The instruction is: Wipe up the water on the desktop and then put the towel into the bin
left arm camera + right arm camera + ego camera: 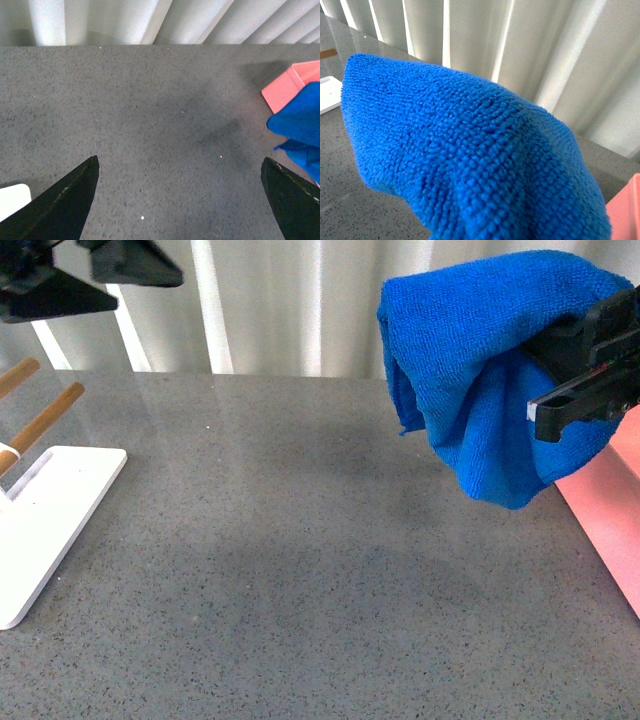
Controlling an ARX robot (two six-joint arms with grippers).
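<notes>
The towel (480, 370) is soft, light, fluffy microfibre that folds on itself and drapes, so it will likely sag and swing from whatever pinch holds it. A grip through a bunched fold, as here, looks safer than one on a thin edge, and if damp the cloth may cling to the fingers on release. The right gripper (560, 375) is closed on a bunch of it, its black fingers half buried in the pile. The arm is raised so the towel hangs in the air clear of the tabletop (300, 570), just beside the bin (612, 525) and not plainly over its opening. The left gripper (180, 200) hangs high, well apart from the bin and above the white rack (50, 520), fingers spread wide with nothing between them.
</notes>
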